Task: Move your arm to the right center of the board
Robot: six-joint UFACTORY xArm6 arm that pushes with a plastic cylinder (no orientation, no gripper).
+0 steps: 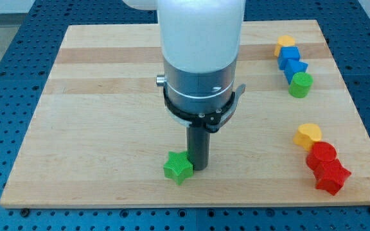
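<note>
Partly hidden: the arm's white and grey body fills the view's top centre, cut off by the frame and covering the wooden board (95,96) behind it. No fingers fitted, only a rod. My tip (199,169) is down on the board at bottom centre, touching the green star block (177,167) on its right side. Right centre of the board lies well apart, between the yellow, blue, blue, green row (293,65) and the yellow heart (308,135) with two red blocks (326,167).

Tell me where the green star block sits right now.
The green star block sits near the board's bottom edge, around its middle, touching my tip on the view's left.
</note>
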